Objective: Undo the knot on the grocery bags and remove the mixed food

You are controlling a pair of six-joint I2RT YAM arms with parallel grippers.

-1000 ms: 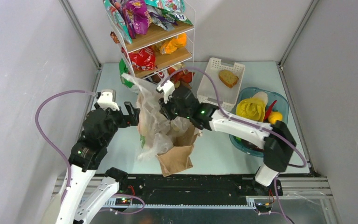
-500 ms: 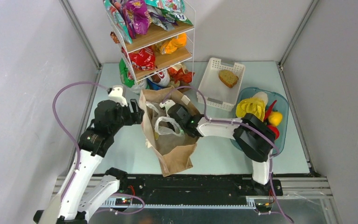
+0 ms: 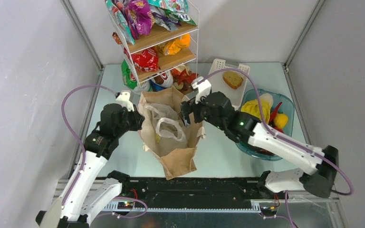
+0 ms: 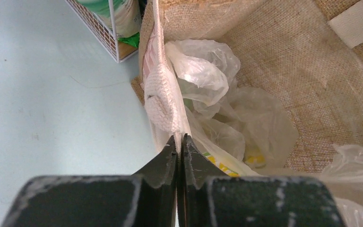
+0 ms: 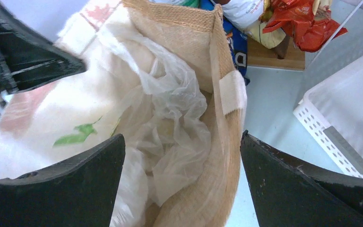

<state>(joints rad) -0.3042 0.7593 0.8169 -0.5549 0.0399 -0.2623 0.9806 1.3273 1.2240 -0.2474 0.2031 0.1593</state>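
Newly pinching brown bag [image 4: 283, 61]: left tool [image 4: 179, 140]

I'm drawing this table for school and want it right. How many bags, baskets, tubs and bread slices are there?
Bags: 2 (brown bag, with the clear plastic bag inside it)
White basket: 1
Blue tub: 1
Bread slice: 1
Total: 5

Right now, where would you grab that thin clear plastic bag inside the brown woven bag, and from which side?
Probably by the loop handle of the thin clear plastic bag, coming straight down: the loop stands up in the open mouth, and the brown woven bag walls it in all round. The left gripper pinches that bag's rim.
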